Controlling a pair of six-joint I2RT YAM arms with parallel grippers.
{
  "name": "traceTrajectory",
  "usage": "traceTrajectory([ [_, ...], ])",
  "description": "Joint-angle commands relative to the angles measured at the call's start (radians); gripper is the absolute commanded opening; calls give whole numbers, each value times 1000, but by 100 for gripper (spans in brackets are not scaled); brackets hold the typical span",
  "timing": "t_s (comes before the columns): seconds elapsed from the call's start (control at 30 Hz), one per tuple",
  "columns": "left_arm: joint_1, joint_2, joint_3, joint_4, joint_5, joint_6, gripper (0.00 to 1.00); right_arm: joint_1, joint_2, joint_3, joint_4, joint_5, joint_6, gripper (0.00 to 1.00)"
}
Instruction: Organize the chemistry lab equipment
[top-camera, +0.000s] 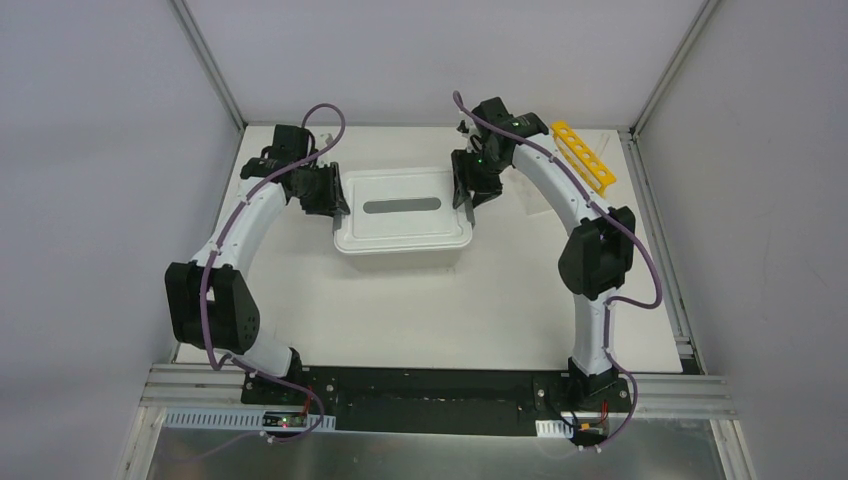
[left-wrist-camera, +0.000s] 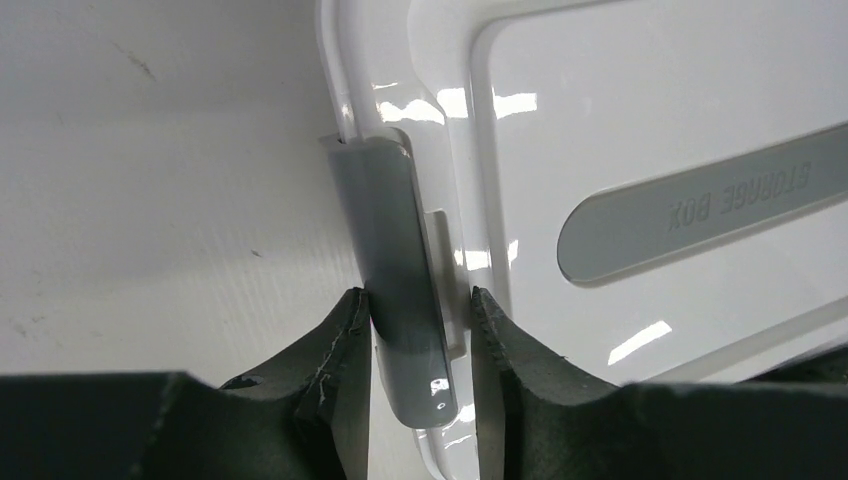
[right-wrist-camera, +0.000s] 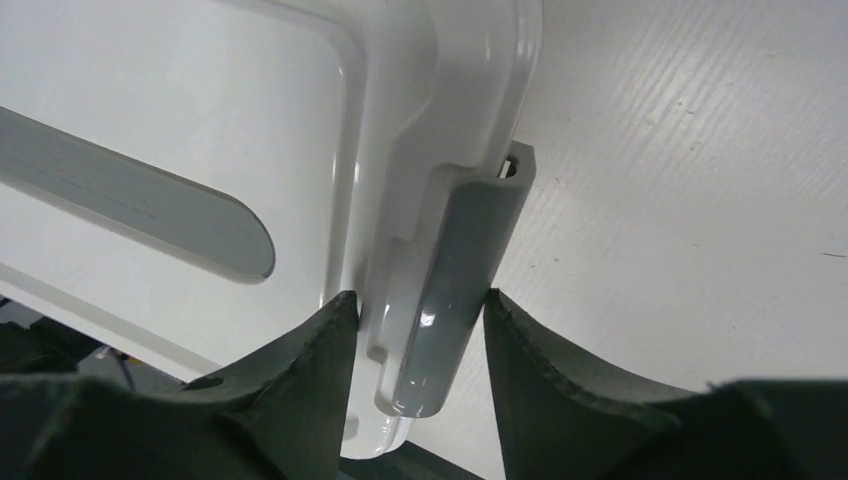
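A yellow holed tube rack (top-camera: 583, 155) lies at the back right of the table. The cream bin (top-camera: 400, 250) stands in the middle with its white lid (top-camera: 400, 228) on. My left gripper (top-camera: 335, 197) is at the lid's left end. In the left wrist view its fingers (left-wrist-camera: 418, 295) pinch the grey latch (left-wrist-camera: 395, 240) and the lid rim. At the right end my right gripper (top-camera: 462, 190) does the same: its fingers (right-wrist-camera: 420, 298) press on the grey latch (right-wrist-camera: 465, 250) and the rim. A clear, flat thing and a thin stick also lie by the yellow rack.
Aluminium frame posts stand at the table's back corners, and grey walls close both sides. The white table top (top-camera: 450, 310) runs from the bin to the arm bases at the near edge.
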Motion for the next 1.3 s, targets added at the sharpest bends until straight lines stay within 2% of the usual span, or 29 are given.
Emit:
traceTrajectory([
  [0.0, -82, 57, 5, -97, -79, 81, 10, 39, 24, 47, -86, 74, -53, 27],
  [0.17, -92, 77, 17, -111, -67, 66, 3, 48, 28, 49, -89, 81, -50, 17],
  [0.37, -91, 109, 59, -107, -19, 55, 2, 35, 7, 35, -45, 65, -30, 16],
  [0.57, -91, 244, 235, -85, 37, 71, 0, -44, 20, 58, 13, 78, -15, 18],
  [0.73, -91, 392, 430, -51, 64, 75, 0, -121, 97, 167, 27, 72, -47, 19],
  [0.9, -91, 570, 641, -44, 77, 90, 2, -169, 135, 174, 109, 95, -64, 24],
  [1.0, -91, 643, 716, -44, 111, 72, 4, -202, 157, 188, 135, 106, -68, 28],
  [1.07, -89, 646, 731, -41, 112, 64, 8, -219, 163, 216, 140, 84, -70, 36],
  [1.13, -77, 630, 728, -34, 132, 46, 18, -229, 152, 238, 163, 64, -77, 50],
  [1.17, -68, 618, 725, -31, 153, 38, 26, -228, 140, 249, 178, 52, -86, 57],
  [1.27, -38, 565, 734, -22, 159, 8, 62, -229, 94, 280, 199, 20, -94, 86],
])
